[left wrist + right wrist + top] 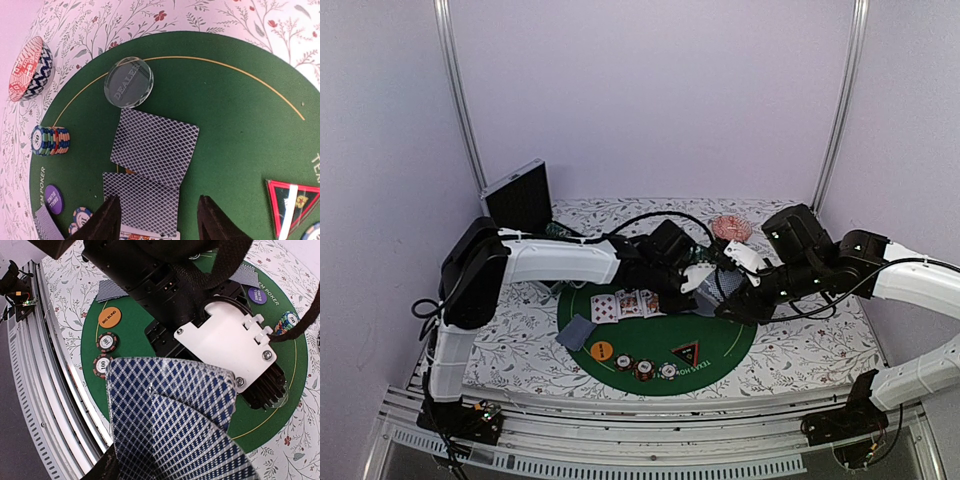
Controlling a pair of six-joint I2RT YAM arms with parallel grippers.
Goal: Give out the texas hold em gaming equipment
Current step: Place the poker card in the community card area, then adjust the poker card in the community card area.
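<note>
My left gripper (160,225) is open and empty, low over two overlapping blue-backed cards (154,145) lying face down on the green mat (240,110). The clear dealer disc (128,82), a striped chip stack (50,141), the purple disc (53,198) and the dark triangular marker (292,200) lie around them. My right gripper (165,474) is shut on a fan of blue-backed cards (170,415), held above the mat beside the left gripper (698,280). Face-up cards (625,304), a lone face-down card (576,331), the orange disc (601,351) and three single chips (645,370) lie on the mat's near half.
A pink patterned dish (29,70) stands off the mat at the back. A dark box (518,196) stands at the back left. The left arm's wrist (200,315) is just to the left of the held fan. The metal rail (55,390) runs along the table's near edge.
</note>
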